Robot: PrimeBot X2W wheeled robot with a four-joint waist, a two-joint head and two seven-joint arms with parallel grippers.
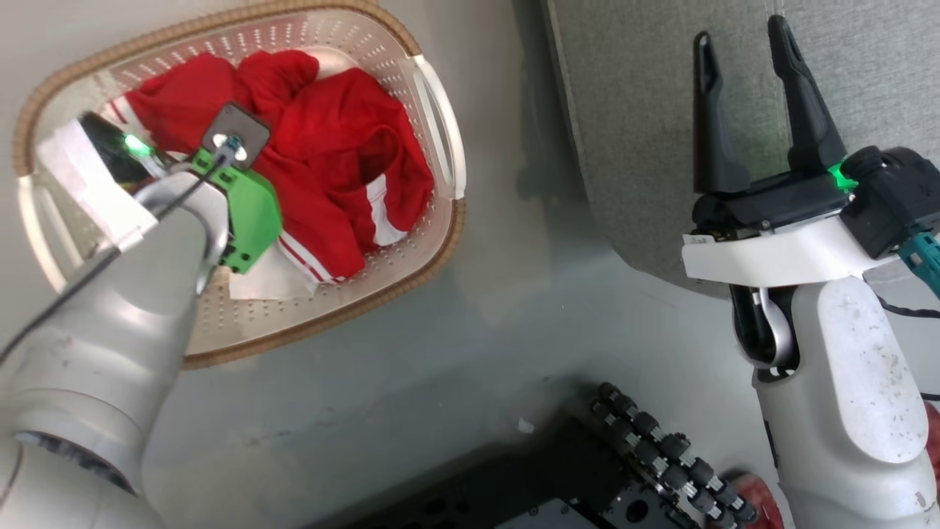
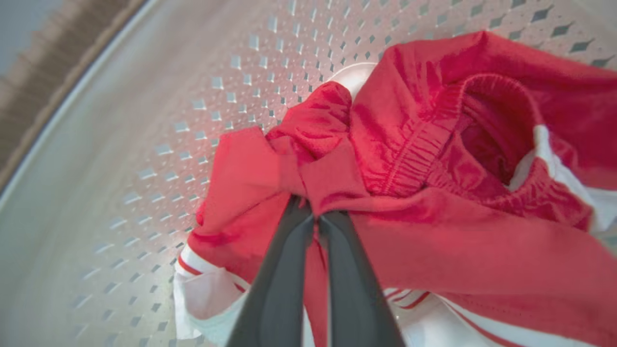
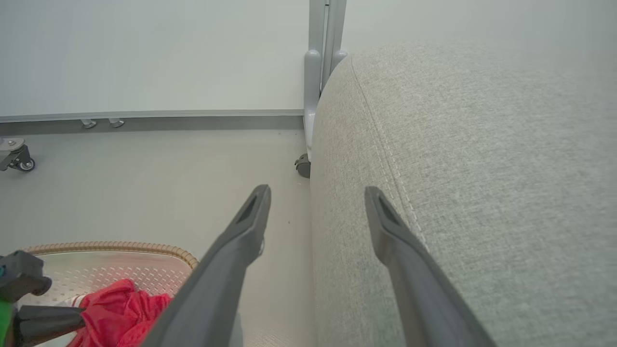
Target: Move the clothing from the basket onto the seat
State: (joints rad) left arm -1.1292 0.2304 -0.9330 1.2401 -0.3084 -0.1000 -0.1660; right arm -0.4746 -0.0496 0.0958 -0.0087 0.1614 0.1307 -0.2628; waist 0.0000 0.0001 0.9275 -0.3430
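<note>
The red clothing (image 1: 345, 147) with white panels and stripe trim lies bunched in the cream perforated basket (image 1: 433, 95) on the floor at the upper left. My left arm reaches down into the basket, its green wrist block (image 1: 250, 213) covering the fingers. In the left wrist view, my left gripper (image 2: 314, 214) is shut on a fold of the red clothing (image 2: 434, 144), pinched at the fingertips. My right gripper (image 1: 742, 29) stands open with nothing in it, over the edge of the grey seat (image 1: 646, 110). The right wrist view shows the same right gripper (image 3: 317, 190) beside the seat (image 3: 482, 168).
My own base with a row of black rollers (image 1: 661, 455) sits at the bottom. Grey floor (image 1: 477, 330) separates basket and seat. Beyond the seat stand a grey post (image 3: 320, 72) and a white panel with a castor (image 3: 17, 159).
</note>
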